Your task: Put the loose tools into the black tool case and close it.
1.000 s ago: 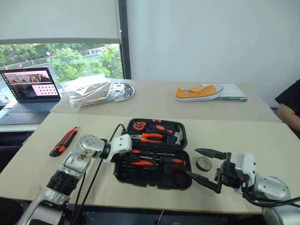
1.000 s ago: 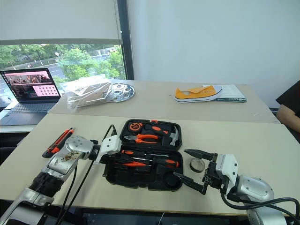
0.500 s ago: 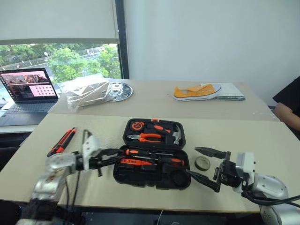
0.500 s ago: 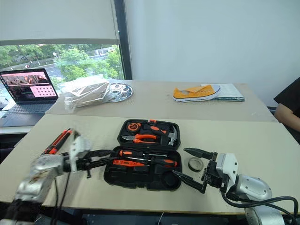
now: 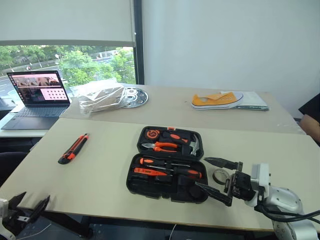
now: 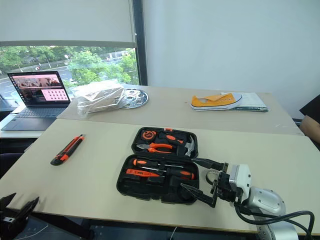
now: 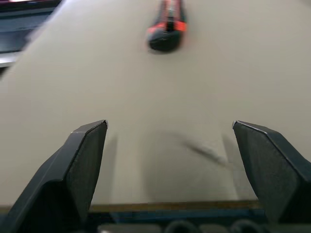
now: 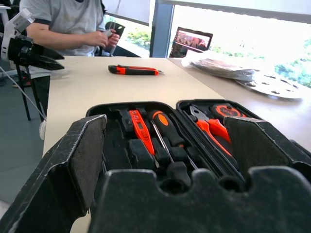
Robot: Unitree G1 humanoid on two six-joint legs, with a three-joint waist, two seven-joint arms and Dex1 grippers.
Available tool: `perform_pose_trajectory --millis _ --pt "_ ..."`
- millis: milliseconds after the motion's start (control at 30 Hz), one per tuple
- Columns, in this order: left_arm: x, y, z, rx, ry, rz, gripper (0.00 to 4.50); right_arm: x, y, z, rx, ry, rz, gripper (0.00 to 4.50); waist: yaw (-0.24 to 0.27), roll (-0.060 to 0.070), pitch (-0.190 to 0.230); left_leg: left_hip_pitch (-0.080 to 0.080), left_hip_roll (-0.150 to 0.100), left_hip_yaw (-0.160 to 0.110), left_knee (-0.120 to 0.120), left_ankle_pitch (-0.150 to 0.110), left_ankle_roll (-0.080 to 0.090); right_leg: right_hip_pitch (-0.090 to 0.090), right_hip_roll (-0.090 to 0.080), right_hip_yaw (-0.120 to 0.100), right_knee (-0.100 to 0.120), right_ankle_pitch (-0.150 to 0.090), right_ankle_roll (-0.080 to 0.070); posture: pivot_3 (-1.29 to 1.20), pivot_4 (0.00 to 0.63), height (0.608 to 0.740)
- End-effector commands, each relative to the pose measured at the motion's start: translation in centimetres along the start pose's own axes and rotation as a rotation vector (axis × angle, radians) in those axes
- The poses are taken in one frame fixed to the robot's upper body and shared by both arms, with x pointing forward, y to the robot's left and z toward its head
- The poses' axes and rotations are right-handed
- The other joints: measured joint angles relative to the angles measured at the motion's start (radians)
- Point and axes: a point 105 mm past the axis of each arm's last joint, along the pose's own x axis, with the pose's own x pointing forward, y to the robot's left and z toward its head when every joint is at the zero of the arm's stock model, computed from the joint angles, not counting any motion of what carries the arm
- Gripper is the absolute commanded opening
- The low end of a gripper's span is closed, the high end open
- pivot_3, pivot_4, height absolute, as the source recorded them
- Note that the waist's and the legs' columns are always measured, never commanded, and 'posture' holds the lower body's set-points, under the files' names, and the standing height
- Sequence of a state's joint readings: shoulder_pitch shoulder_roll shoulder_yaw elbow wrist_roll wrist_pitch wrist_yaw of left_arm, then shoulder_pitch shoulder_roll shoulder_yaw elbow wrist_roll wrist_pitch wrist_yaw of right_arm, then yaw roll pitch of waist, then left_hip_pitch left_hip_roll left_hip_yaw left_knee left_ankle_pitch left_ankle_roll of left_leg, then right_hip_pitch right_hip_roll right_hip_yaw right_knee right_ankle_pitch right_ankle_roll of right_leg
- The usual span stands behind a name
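The black tool case (image 5: 170, 186) lies open in the middle of the near table. Its near half holds a slim orange screwdriver (image 5: 150, 172) and black-and-orange screwdrivers (image 8: 167, 127). The orange-and-black utility knife (image 5: 73, 148) lies loose on the table well left of the case. The small tape roll (image 5: 218, 175) sits on the table by the case's right side. My right gripper (image 5: 201, 172) stands open at the case's right end, in front of the roll. My left gripper (image 5: 31, 201) hangs open and empty off the table's front left corner, pointing toward the knife (image 7: 166, 26).
Pliers (image 5: 162, 147) and a hammer (image 5: 192, 145) sit in the case's far half. A laptop stands on a separate white table left of the far table, which carries a plastic bag (image 5: 102, 97), a metal disc (image 5: 134, 97) and a yellow shoe (image 5: 217, 99). A person (image 8: 68, 24) sits beyond the left end; another person (image 5: 312, 117) is at the right edge.
My left gripper has pulled out of the case, swung far left past the table's front corner, and opened. The right gripper has stayed put. The camera view shifted slightly.
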State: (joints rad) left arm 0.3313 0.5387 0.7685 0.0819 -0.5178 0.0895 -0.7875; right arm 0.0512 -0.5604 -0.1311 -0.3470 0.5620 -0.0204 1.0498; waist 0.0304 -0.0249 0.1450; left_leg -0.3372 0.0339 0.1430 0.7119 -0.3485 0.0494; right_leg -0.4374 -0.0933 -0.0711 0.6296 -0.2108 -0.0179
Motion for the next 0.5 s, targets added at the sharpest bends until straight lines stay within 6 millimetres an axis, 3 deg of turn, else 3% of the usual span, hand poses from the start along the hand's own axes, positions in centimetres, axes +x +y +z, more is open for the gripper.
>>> perform_pose_trajectory --millis 33,200,333,500 --pt "3.3 0.1 3.0 -0.025 -0.051 0.021 4.43 0.7 -0.1 1.4 -0.029 -0.068 0.017 4.50 0.002 -0.001 0.000 0.000 0.000 0.000 0.000 0.000 0.000 0.000 0.000 0.000 0.000 0.000 0.000 0.00 0.150 0.740" --pt "9.0 -0.5 5.6 -0.086 0.025 -0.018 4.43 2.1 -0.1 2.3 -0.002 -0.122 0.010 4.50 -0.005 -0.002 -0.001 0.000 0.000 0.000 0.000 0.003 -0.004 0.000 0.004 -0.006 0.002 0.001 -0.001 0.00 0.150 0.740" --pt "13.0 -0.4 5.8 -0.074 0.137 -0.028 4.43 2.6 0.1 2.2 0.010 -0.132 0.002 4.50 -0.019 -0.002 -0.001 0.000 -0.001 0.002 -0.001 0.003 -0.005 0.000 0.012 -0.007 0.003 0.001 -0.001 0.00 0.150 0.740" --pt "15.7 -0.5 4.6 -0.025 0.246 -0.039 4.43 2.8 -0.3 2.2 0.026 -0.153 -0.036 4.50 -0.037 -0.002 -0.001 0.000 -0.001 0.005 -0.003 0.003 -0.007 -0.002 0.017 -0.006 0.002 0.001 -0.001 0.00 0.150 0.740"
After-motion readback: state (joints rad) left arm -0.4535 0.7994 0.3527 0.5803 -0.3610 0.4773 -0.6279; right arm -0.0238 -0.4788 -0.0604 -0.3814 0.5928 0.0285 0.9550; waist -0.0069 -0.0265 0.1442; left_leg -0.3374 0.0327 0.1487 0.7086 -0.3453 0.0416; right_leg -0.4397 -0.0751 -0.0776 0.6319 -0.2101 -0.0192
